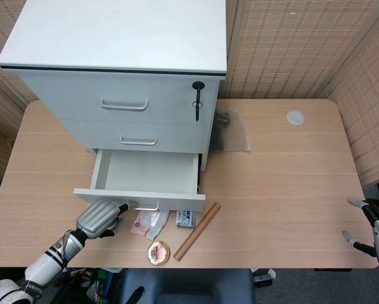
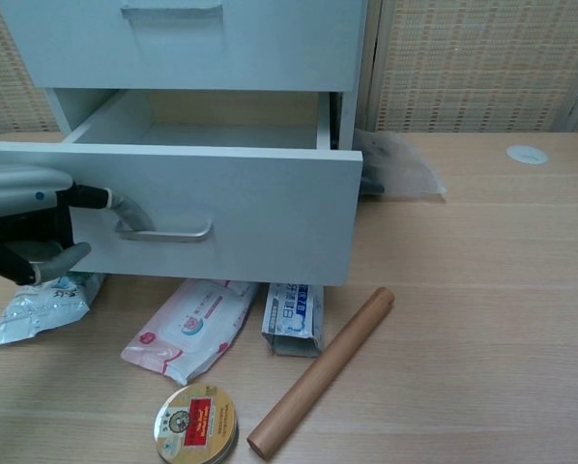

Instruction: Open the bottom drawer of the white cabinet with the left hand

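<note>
From the head view, the bottom drawer (image 1: 145, 183) of the white cabinet (image 1: 120, 76) stands pulled well out over the table (image 1: 278, 190), empty inside, with the left robot hand (image 1: 97, 217) at the near-left end of its handle (image 1: 142, 204) and the right robot hand (image 1: 374, 231) idle at the table's far right edge, fingers spread and holding nothing. From the chest view, a finger of the left robot hand (image 2: 23, 227) hooks behind the left end of the handle (image 2: 163, 230); the rigid drawer probably slides lightly, yet that off-centre hold could skew it or slip off the smooth bar, so mid-bar looks safer.
</note>
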You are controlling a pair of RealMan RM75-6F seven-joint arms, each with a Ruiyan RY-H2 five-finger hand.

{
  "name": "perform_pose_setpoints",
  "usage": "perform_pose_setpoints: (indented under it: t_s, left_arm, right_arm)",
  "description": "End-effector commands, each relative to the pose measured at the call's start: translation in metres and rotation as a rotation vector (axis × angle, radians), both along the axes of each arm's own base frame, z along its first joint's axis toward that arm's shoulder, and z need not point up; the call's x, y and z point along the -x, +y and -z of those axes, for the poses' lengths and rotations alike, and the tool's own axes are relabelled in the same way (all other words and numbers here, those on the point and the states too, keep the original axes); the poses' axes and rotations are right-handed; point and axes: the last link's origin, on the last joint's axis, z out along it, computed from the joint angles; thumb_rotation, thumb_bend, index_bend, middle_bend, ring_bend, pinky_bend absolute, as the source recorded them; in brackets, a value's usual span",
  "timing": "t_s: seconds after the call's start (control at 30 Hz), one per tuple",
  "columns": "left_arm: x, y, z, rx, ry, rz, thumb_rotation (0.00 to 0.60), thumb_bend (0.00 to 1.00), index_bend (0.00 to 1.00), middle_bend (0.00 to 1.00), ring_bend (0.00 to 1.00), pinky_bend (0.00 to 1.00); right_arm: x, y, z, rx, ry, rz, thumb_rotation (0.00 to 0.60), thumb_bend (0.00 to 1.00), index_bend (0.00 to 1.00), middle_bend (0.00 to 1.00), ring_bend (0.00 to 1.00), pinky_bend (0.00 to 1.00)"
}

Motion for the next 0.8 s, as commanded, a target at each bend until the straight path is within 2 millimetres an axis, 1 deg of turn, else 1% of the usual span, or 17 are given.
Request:
perform_pose_setpoints:
  t_s: [0.03,0.5,0.57,0.63,0.8]
  left_arm:
    - [0.001,-0.005,-0.001,0.004,0.0,0.003,0.6,0.62,0.21,0.96,0.92,1.0]
    - [0.001,-0.026,-0.011,0.018,-0.007,0.009,0.6,0.62,0.21,0.94,0.91,1.0]
    - [-0.003,-0.028,-0.016,-0.003,-0.044,0.024,0.6,0.62,0.21,0.92,0.88,0.99]
    - [-0.004,-0.03,-0.023,-0.029,-0.077,0.043,0.6,0.61,0.22,0.87,0.83,0.96]
    - [0.002,-0.037,-0.039,-0.068,-0.092,0.045,0.6,0.61,0.25,0.77,0.71,0.9]
  right_arm:
    - [0.0,0.0,0.0,0.0,-0.001,0.0,0.6,0.12,0.27,0.33,0.21,0.18]
    - [0.001,0.002,0.0,0.002,-0.002,-0.003,0.6,0.12,0.27,0.34,0.21,0.18]
    - [0.0,0.002,-0.001,0.004,-0.003,-0.006,0.6,0.12,0.27,0.33,0.21,0.18]
    - [0.0,0.002,-0.002,0.006,-0.003,-0.008,0.6,0.12,0.27,0.33,0.21,0.18]
    - [-0.001,0.002,-0.002,0.008,-0.002,-0.012,0.6,0.12,0.27,0.33,0.21,0.18]
